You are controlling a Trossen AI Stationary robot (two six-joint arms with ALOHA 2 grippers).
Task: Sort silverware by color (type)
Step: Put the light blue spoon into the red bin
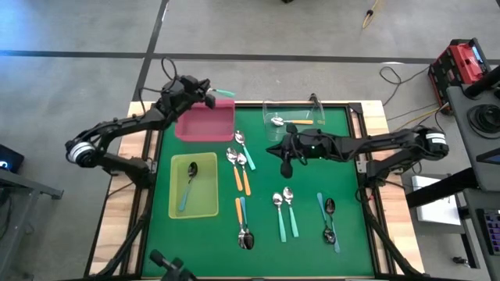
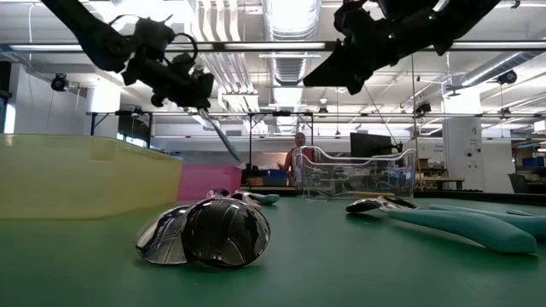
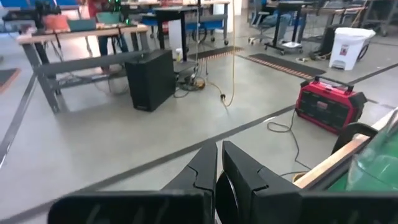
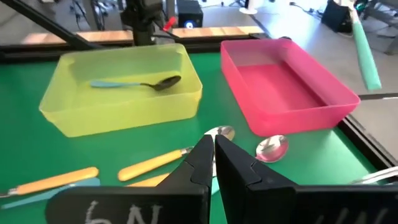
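From above, the left hand [image 1: 209, 95] grasps a teal spoon [image 1: 222, 93] over the far corner of the pink tray [image 1: 205, 123], presumably to start the teal pile there, since that tray looks empty. The yellow tray [image 1: 194, 186] already holds one blue spoon [image 1: 188, 184], and the clear tray [image 1: 297, 117] one orange spoon [image 1: 306, 121], so each tray seems meant for one colour. The right hand [image 1: 286, 165] hangs over the middle of the bench [image 1: 351, 226], near the loose spoons [image 1: 285, 212] still lying in pairs on the green mat; whether it is clenched cannot be told here.

At bench level, the left hand [image 2: 200, 92] is high above the pink tray [image 2: 213, 181], the spoon slanting down from it. Two shiny spoon bowls [image 2: 209, 234] lie close by. Behind is a workshop with ceiling ducts and a person [image 2: 298, 158] far off.

The left wrist looks out past its fingers [image 3: 205, 171] to grey floor, a red case [image 3: 329, 104] and tables.

The right wrist shows its own fingers [image 4: 202, 163] pressed together and holding nothing, above orange spoons [image 4: 155, 163], with both coloured trays beyond and the teal spoon [image 4: 365, 53] aloft beside the pink one.
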